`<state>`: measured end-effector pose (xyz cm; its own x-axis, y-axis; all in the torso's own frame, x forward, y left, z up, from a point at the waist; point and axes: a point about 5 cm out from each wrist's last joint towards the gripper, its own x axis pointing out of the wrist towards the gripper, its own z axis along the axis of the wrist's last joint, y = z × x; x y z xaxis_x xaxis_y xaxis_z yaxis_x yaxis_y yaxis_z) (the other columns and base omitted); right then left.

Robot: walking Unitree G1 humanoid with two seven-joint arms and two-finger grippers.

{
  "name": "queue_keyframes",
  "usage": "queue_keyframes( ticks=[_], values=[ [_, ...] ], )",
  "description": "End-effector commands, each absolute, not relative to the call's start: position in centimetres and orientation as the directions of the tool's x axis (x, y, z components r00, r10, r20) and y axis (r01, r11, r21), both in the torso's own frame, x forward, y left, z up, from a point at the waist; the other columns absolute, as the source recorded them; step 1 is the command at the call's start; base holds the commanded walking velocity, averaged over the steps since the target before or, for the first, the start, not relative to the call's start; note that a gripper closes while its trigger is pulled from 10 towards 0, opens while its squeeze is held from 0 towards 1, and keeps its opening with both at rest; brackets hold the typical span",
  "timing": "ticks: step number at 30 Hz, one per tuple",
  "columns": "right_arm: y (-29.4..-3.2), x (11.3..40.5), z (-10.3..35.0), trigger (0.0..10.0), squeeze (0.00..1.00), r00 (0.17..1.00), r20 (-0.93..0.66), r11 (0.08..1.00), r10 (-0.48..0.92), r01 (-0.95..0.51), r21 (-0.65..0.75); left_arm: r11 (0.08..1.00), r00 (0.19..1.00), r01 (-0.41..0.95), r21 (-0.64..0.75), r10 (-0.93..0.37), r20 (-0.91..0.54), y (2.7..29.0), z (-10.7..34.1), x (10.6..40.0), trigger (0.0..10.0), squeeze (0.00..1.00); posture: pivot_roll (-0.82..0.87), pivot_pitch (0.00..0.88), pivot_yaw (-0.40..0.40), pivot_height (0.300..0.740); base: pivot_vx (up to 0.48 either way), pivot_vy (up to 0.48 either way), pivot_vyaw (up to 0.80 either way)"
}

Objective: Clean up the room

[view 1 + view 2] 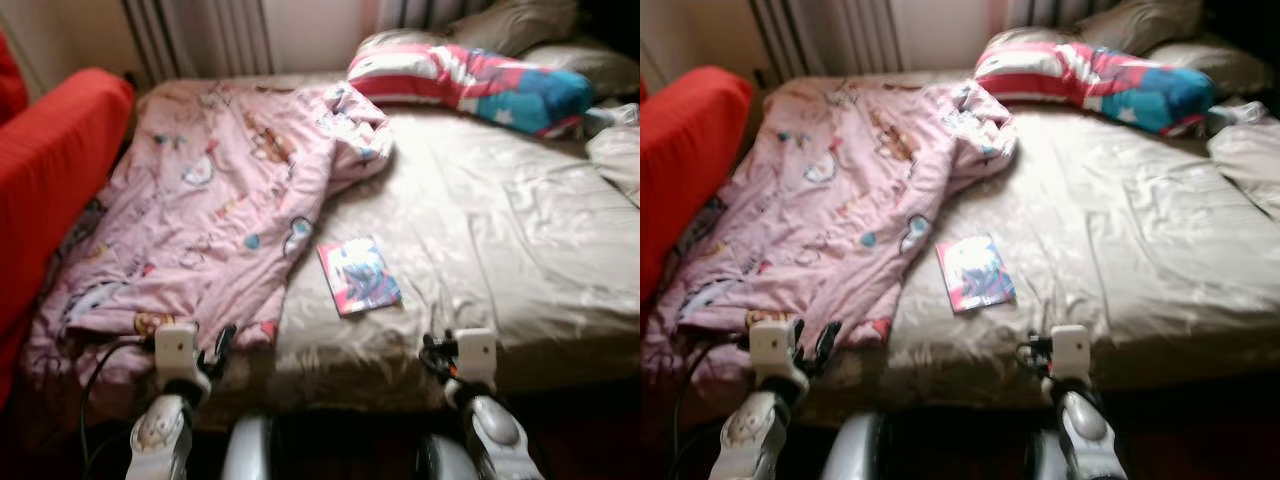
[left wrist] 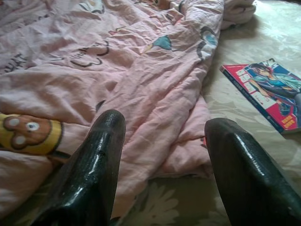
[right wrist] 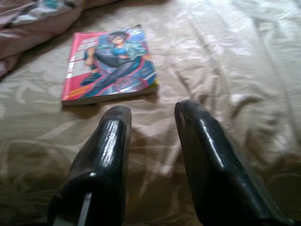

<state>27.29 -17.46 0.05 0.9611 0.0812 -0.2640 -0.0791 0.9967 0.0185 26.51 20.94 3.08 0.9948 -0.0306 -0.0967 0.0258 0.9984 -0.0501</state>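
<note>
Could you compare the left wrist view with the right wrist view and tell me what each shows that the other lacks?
Left wrist alone: the open left pincer over the edge of the pink blanket, with its bear print.
Right wrist alone: the open right pincer above bare beige sheet, the whole book cover.
Both: the comic book lying flat on the sheet beside the blanket.

Bare beige sheet (image 1: 500,230) right of book (image 1: 358,275) is open; rumpled pink duvet (image 1: 210,210) blocks left.
</note>
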Motion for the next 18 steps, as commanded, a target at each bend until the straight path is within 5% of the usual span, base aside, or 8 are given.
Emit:
queue_keyframes(
  ticks=[1, 18],
  values=[
    [-17.83, 27.21, 0.07, 10.0, 0.0, 0.963, -0.26, 0.998, 0.066, -0.064, 0.017, 0.998, 0.994, 0.015, -0.054, -0.021, -0.108, 21.14, 2.96, 26.46, 10.0, 0.0, -0.06, 0.05, 0.039, 0.592, 0.24, 0.0, 0.0],
    [-17.93, 27.52, 0.59, 10.0, 0.0, 0.972, -0.227, 0.998, 0.056, -0.057, 0.0, 0.998, 0.994, 0.01, -0.057, -0.016, -0.104, 20.99, 2.97, 26.5, 10.0, 0.0, -0.06, 0.052, 0.034, 0.592, 0.277, 0.0, 0.0]
  ],
)
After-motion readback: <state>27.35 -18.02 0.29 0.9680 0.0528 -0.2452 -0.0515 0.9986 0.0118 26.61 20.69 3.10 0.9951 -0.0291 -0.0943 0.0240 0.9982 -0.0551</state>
